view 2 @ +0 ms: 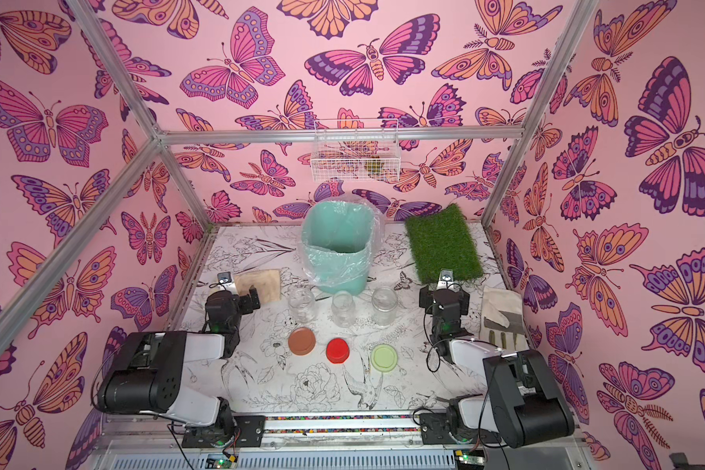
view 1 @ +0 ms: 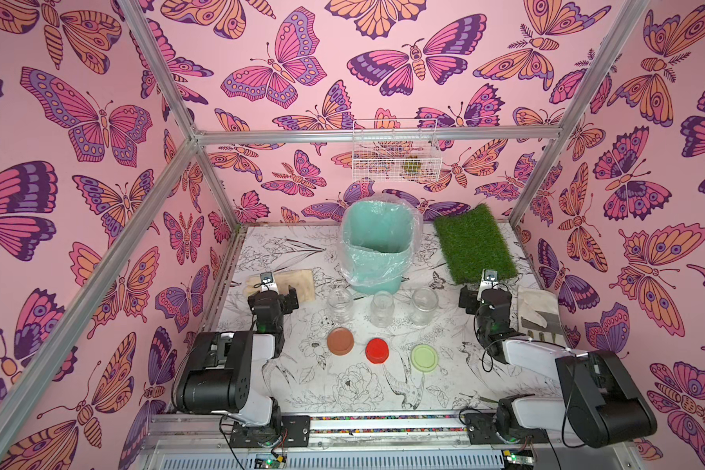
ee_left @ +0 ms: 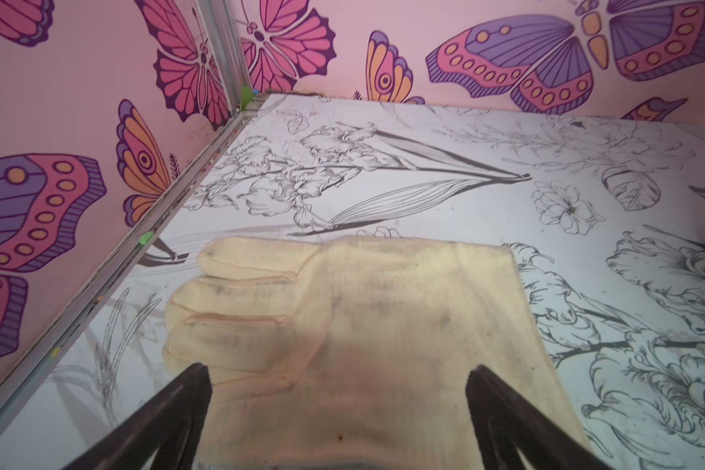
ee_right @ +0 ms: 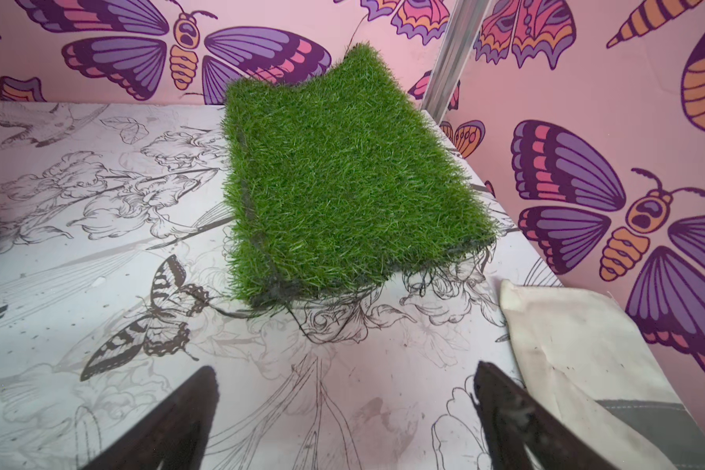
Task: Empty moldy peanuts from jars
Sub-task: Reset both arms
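Left gripper (ee_left: 338,369) is wide and empty, over the glove (ee_left: 342,317) at the table's left edge. Risk: if I swing inward I clip the left jar (view 1: 340,303). It looks empty and probably light, so it would tip and roll.

Left jar, middle jar (view 1: 382,309) and right jar (view 1: 424,306) stand upright mid-table, just before the bin (view 1: 377,268). All are lidless and clear. No peanuts visible anywhere.

Right gripper (ee_right: 344,366) is wide and empty at the right edge. Same risk to the right jar.
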